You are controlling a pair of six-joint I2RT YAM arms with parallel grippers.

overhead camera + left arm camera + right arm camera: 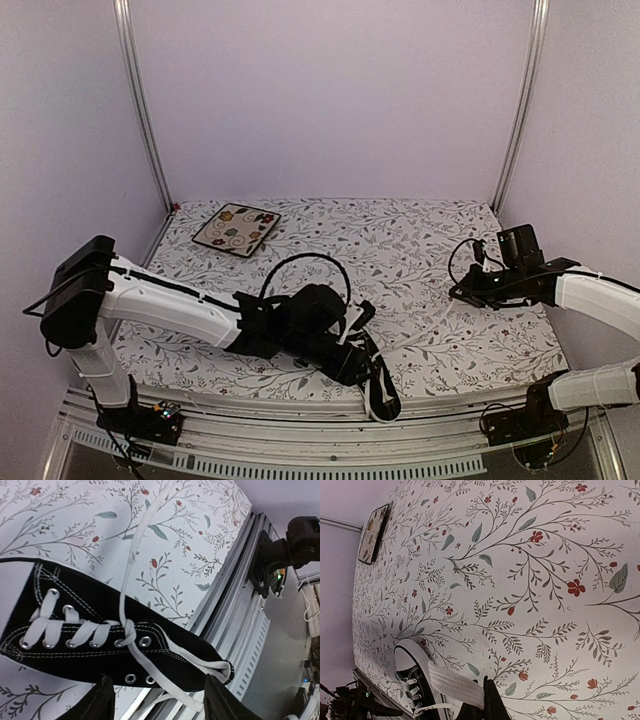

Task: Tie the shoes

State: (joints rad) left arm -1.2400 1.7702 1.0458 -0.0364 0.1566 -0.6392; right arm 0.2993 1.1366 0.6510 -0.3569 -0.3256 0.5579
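Observation:
The black sneaker (378, 388) lies at the table's front edge, heel towards the rail, partly under my left wrist. In the left wrist view the shoe (75, 605) shows its white laces crossed in a first twist (129, 630). One lace end (137, 545) runs taut across the cloth. The other lace end (172, 690) lies loose between the fingers. My left gripper (160, 697) is open just above the heel end (352, 335). My right gripper (482, 707), far right (460, 290), is shut on the taut lace (452, 682). The shoe's toe (410, 672) shows behind it.
A square floral plate (236, 230) lies at the back left and also shows in the right wrist view (372, 532). The metal front rail (250, 605) runs just beside the heel. A floral cloth (400, 240) covers the table.

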